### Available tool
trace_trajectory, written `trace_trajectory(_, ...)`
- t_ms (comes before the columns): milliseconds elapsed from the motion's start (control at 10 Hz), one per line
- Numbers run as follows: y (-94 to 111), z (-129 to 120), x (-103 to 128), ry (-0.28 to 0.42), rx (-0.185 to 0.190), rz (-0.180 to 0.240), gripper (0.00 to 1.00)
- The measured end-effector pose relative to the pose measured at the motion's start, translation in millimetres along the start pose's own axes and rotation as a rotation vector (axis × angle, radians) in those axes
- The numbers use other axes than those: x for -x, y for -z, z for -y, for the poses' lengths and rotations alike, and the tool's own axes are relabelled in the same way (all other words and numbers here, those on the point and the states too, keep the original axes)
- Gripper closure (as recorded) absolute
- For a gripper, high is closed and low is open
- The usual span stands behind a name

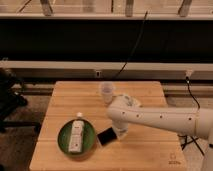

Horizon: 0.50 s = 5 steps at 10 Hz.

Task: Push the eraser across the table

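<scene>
A square light-wood butcher-block surface (145, 150) holds a small flat black rectangular eraser (106, 135) just right of a round green plate (63, 141), with the white robot arm's gripper (119, 134) low against the eraser's right side, jaws' state impossible to tell.

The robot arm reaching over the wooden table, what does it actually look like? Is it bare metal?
No bare metal shows. The arm wears a smooth, glossy white shell, thick and tubular with rounded, bulging joints. A row of small dark dots runs along its long segment. No loose cables hang from it. The gripper is at the arm's end, low over the table beside the black eraser, its details hidden by the white wrist.
</scene>
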Motion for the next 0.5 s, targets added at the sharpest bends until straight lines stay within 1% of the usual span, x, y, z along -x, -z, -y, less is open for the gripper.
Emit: trace_trajectory(500, 1, 14, 12, 0.043, -0.002, -0.021, 1.0)
